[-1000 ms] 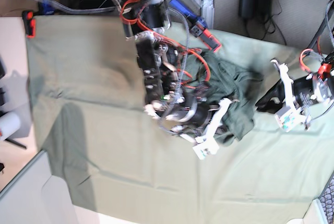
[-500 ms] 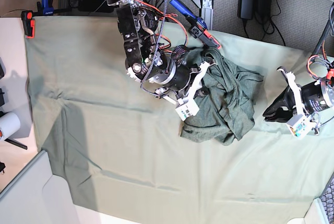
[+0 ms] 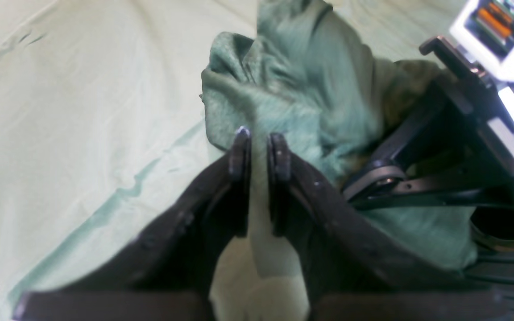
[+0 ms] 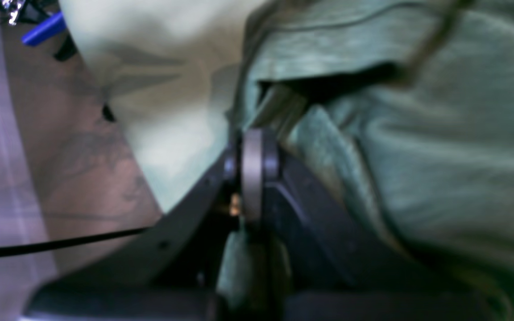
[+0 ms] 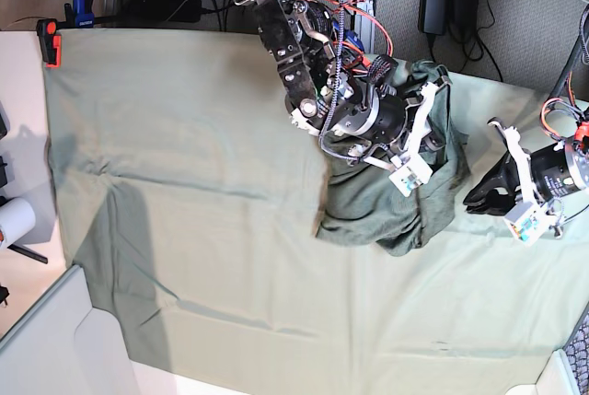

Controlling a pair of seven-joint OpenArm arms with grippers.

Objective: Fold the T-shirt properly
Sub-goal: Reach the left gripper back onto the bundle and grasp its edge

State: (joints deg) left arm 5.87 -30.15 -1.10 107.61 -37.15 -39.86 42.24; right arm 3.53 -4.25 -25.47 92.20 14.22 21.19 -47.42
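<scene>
T-shirt [image 5: 391, 215] bunched up on the cloth-covered counter [image 5: 184, 137], right jaws [image 4: 250, 147] clamped on its fabric, left jaws [image 3: 259, 151] slightly apart just beside it, nothing gripped

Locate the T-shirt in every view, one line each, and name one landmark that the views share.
Base: the T-shirt lies bunched right of centre, under the right arm.
Left wrist: it fills the upper middle, just beyond the left hand.
Right wrist: it covers the right half, beside the shut right hand.
Shared landmark: the pale green table cloth under it, seen also at and.
</scene>
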